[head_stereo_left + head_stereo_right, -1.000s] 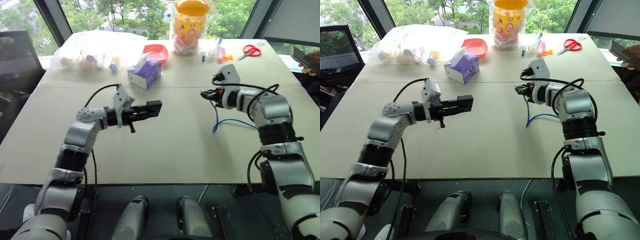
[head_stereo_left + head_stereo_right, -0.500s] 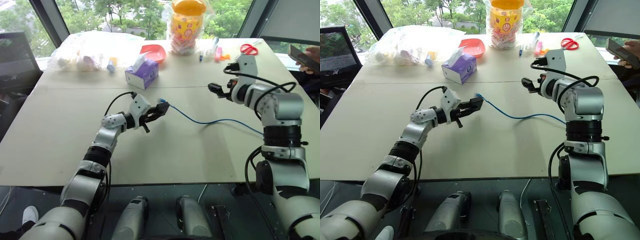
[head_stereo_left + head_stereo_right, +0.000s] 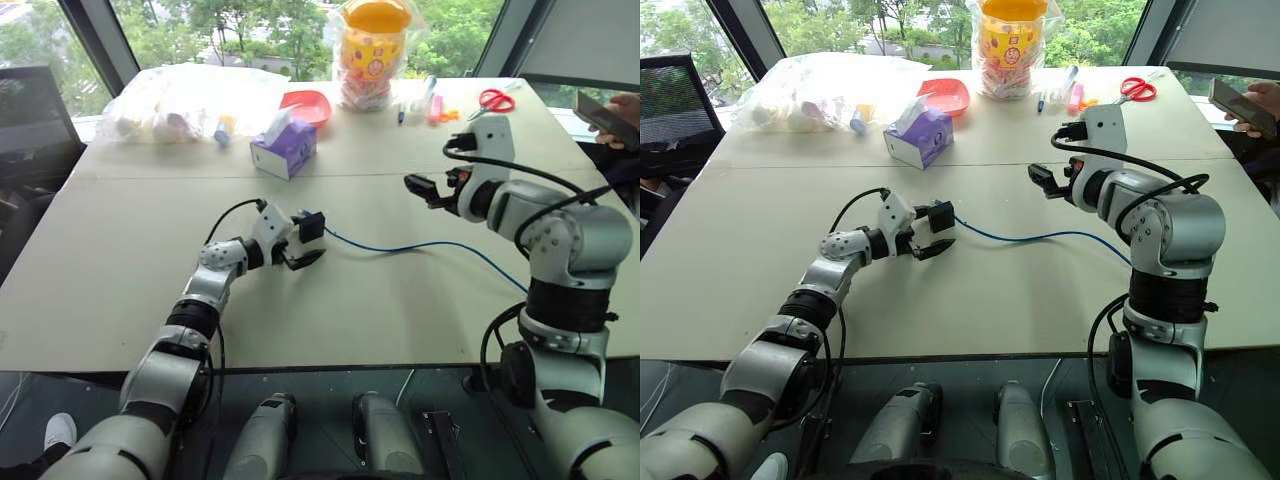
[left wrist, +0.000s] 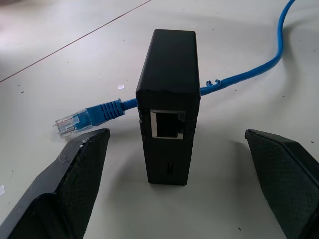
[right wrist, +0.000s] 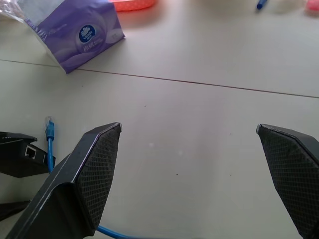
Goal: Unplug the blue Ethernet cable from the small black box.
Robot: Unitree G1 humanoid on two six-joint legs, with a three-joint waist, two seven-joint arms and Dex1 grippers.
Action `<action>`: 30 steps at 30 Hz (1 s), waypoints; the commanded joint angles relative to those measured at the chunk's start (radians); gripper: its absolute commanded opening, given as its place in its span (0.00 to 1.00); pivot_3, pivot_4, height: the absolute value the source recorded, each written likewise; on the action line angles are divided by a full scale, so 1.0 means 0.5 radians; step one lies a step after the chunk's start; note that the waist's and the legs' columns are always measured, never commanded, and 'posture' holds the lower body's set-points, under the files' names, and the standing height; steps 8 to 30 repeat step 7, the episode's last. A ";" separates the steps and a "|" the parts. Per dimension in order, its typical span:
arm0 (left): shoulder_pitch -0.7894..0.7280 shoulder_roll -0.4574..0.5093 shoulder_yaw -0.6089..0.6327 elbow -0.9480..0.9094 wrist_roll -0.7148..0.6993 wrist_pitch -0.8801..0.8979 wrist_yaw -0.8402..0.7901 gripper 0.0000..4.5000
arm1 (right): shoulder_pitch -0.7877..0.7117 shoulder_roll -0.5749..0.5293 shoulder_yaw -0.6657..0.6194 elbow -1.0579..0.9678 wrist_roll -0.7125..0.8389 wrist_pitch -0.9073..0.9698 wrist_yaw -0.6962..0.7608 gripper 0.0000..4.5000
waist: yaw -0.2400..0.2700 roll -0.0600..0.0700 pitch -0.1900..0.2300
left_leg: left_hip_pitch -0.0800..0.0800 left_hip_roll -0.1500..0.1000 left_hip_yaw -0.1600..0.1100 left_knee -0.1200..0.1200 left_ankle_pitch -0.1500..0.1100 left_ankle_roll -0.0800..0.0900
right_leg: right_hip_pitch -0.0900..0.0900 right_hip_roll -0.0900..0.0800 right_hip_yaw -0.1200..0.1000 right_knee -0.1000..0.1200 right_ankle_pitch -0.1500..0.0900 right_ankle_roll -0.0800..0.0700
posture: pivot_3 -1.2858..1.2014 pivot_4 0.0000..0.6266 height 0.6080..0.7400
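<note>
A: Where does the small black box [image 4: 168, 107] stand?

B: Upright on the table [image 3: 400, 290], between the wide-spread fingers of the left gripper [image 4: 184, 184], touching neither one. Its socket faces the gripper and is empty.

A: And the blue Ethernet cable [image 3: 420, 245]?

B: Already out. Its plug [image 4: 75, 121] lies on the table just beside the box, and the cord passes behind the box and runs off across the table toward the right arm.

A: Is either gripper holding anything?

B: No. The right gripper [image 5: 189, 184] hangs above the table well apart from the box, fingers spread wide and empty. The left one is just as empty.

A: So what is the step in hand?

B: By my reading, a clean let-go and retreat. The box is tall and narrow, so I'd judge it tips easily. Draw the left gripper straight back along its own line, fingers kept wide, so neither pad brushes the box or the plug beside it.

A: Anything else near the box?

B: The purple tissue box [image 3: 285, 150] sits well beyond it, out of the way
</note>
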 commanded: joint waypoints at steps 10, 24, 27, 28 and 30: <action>0.262 0.290 0.187 -0.858 -0.314 0.653 -0.206 0.99 | 0.103 -0.103 -0.073 -0.284 0.131 0.165 0.104 1.00 | 0.004 0.000 0.000 | -0.001 0.001 -0.002 -0.001 0.000 0.000 | 0.000 0.000 0.000 -0.001 0.000 0.000 | 0.52 0.24 1.00; 0.262 0.290 0.187 -0.858 -0.314 0.653 -0.206 0.99 | 0.103 -0.103 -0.073 -0.284 0.131 0.165 0.104 1.00 | 0.004 0.000 0.000 | -0.001 0.001 -0.002 -0.001 0.000 0.000 | 0.000 0.000 0.000 -0.001 0.000 0.000 | 0.52 0.24 1.00; 0.262 0.290 0.187 -0.858 -0.314 0.653 -0.206 0.99 | 0.103 -0.103 -0.073 -0.284 0.131 0.165 0.104 1.00 | 0.004 0.000 0.000 | -0.001 0.001 -0.002 -0.001 0.000 0.000 | 0.000 0.000 0.000 -0.001 0.000 0.000 | 0.52 0.24 1.00; 0.262 0.290 0.187 -0.858 -0.314 0.653 -0.206 0.99 | 0.103 -0.103 -0.073 -0.284 0.131 0.165 0.104 1.00 | 0.004 0.000 0.000 | -0.001 0.001 -0.002 -0.001 0.000 0.000 | 0.000 0.000 0.000 -0.001 0.000 0.000 | 0.52 0.24 1.00; 0.262 0.290 0.187 -0.858 -0.314 0.653 -0.206 0.99 | 0.103 -0.103 -0.073 -0.284 0.131 0.165 0.104 1.00 | 0.004 0.000 0.000 | -0.001 0.001 -0.002 -0.001 0.000 0.000 | 0.000 0.000 0.000 -0.001 0.000 0.000 | 0.52 0.24 1.00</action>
